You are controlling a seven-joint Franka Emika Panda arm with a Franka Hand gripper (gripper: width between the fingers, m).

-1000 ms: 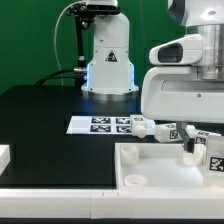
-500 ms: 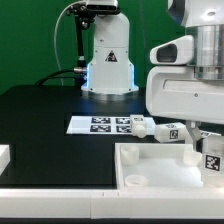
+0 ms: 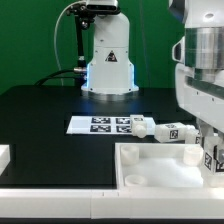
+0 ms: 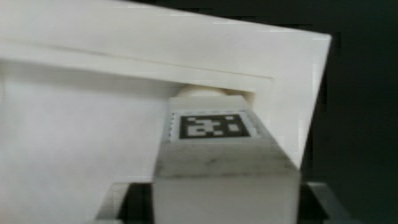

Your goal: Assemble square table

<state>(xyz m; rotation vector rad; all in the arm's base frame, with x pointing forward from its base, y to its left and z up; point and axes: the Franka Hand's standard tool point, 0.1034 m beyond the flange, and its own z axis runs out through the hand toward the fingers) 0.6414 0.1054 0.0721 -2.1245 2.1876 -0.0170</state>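
Counting what shows, we find one top [image 3: 160,168], one marker board [image 3: 100,124] and four legs. Three loose legs [image 3: 145,127] lie side by side on the black table [image 3: 40,110], just beyond the top's far rim and beside the marker board. The fourth, the held leg [image 4: 214,150], is clamped between the fingers of the gripper [image 4: 221,205], its tag facing the wrist camera and its end at the top's raised rim. The wrist view is blurred, so we cannot tell whether it touches. Since a second ago the gripper has turned in place, turning the held leg with it. The top, marker board and loose legs have not moved.
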